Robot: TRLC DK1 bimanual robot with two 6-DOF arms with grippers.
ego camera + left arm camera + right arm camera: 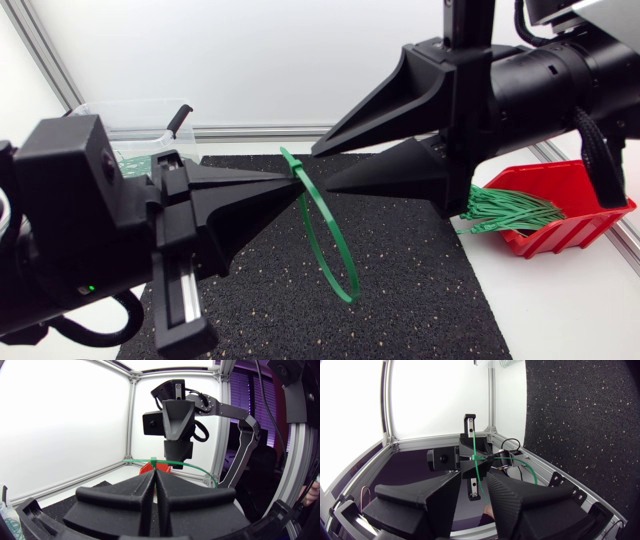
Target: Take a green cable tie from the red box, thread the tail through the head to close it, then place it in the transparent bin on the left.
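Note:
My left gripper (296, 186) comes in from the left, raised above the mat and shut on a green cable tie (335, 250). The tie is closed into a loop that hangs down from the fingertips. My right gripper (322, 168) faces it from the right, open, its tips just clear of the tie's head. In the left wrist view the left gripper (155, 471) pinches the tie (192, 467), with the right gripper (172, 435) straight ahead. In the right wrist view the right gripper (476, 480) stands open, with the tie (475, 452) just ahead of it. The red box (565, 185) holds several green ties (510, 210). The transparent bin (125, 125) is at the back left.
A black speckled mat (400, 280) covers the middle of the table under both grippers. The red box sits off its right edge and the bin off its far left corner. A few green ties lie inside the bin (132, 160).

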